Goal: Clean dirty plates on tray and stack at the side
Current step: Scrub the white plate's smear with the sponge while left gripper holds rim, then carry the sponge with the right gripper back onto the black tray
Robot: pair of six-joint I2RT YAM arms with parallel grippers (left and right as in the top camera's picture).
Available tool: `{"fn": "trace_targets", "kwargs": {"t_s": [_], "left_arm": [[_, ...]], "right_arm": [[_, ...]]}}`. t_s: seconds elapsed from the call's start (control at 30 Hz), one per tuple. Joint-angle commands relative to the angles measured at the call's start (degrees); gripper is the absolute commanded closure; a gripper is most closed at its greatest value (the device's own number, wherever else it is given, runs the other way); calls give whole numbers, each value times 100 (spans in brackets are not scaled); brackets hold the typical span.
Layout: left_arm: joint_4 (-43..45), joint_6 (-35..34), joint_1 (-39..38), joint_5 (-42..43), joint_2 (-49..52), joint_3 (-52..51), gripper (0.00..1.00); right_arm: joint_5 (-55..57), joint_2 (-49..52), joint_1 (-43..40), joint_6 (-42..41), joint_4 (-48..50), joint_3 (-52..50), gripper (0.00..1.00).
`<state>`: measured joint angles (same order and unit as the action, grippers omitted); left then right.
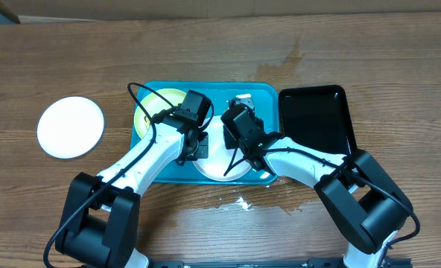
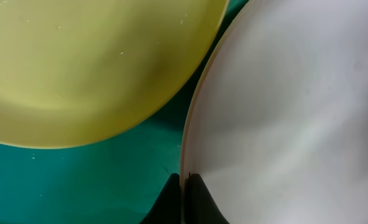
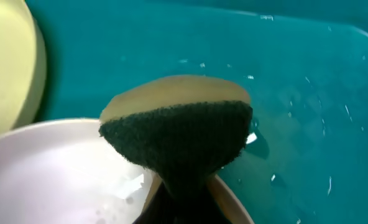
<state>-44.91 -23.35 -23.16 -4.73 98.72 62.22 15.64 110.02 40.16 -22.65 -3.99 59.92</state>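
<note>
We judge one of three done: a white plate (image 1: 70,127) lies on the worktop (image 1: 56,59), far left overhead. In the tray (image 1: 213,95), our left end effector (image 2: 184,199) pinches the second white plate (image 2: 283,112) by its rim. The right end effector (image 3: 181,193) clamps a sponge (image 3: 178,137) at its edge. The yellow plate (image 2: 91,62), upper left, looks untouched.

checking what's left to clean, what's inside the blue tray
A yellow-green plate and a white plate lie in the tray, with a sponge at the white one's rim. The arms hide much else.
</note>
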Motion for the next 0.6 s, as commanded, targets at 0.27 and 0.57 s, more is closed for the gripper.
{"fn": "trace_targets", "kwargs": {"t_s": [0.27, 0.57], "left_arm": [[-140, 260, -48, 31, 87, 79, 96], [-157, 260, -48, 31, 87, 79, 96]], "right_arm": [[638, 68, -17, 37, 940, -28, 96], [876, -297, -120, 280, 1528, 66, 96]]}}
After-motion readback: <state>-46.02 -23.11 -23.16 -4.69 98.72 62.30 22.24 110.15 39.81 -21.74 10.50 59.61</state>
